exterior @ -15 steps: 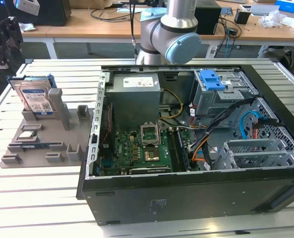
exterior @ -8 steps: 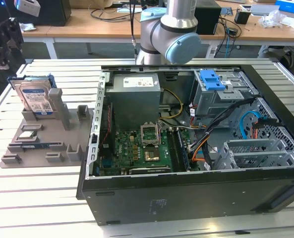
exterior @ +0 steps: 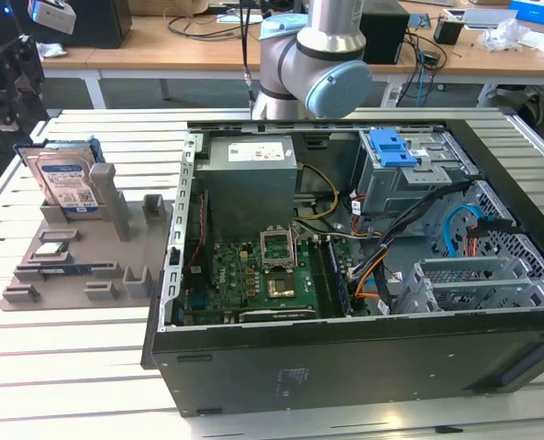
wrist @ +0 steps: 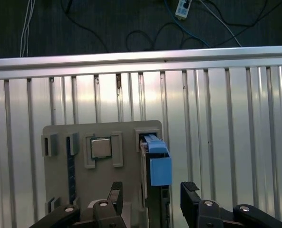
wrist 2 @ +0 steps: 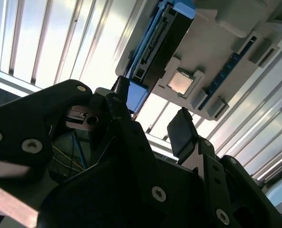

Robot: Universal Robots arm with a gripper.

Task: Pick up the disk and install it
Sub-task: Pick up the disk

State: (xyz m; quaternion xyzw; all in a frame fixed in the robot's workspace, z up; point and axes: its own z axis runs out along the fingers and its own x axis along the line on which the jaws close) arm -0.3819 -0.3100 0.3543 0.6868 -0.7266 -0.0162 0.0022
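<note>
The pick-up step was in hand, by the look of it: the arm's gripper (wrist: 152,191) hung over the grey fixture tray (exterior: 79,247) at the exterior view's left, its fingers spread wide and holding nothing. The disk (exterior: 65,179) stood on edge in a slot at the tray's far end, framed by its blue carrier and not yet touched. In the first wrist view it sat roughly in line with the gap between the fingers.

A clean grasp would likely call for the fingers to come down squarely on either side of the thin drive and close on its flat faces without knocking the tray.

The tray also held a processor chip (wrist: 101,147) in a square pocket just beside the disk. The open computer case (exterior: 345,367) lay on the slatted table (exterior: 70,367) at the exterior view's right. It held a motherboard (exterior: 253,275), a power supply (exterior: 251,174) and, at the far right, a grey drive cage (exterior: 409,188) topped by a blue latch plate (exterior: 391,147).
</note>
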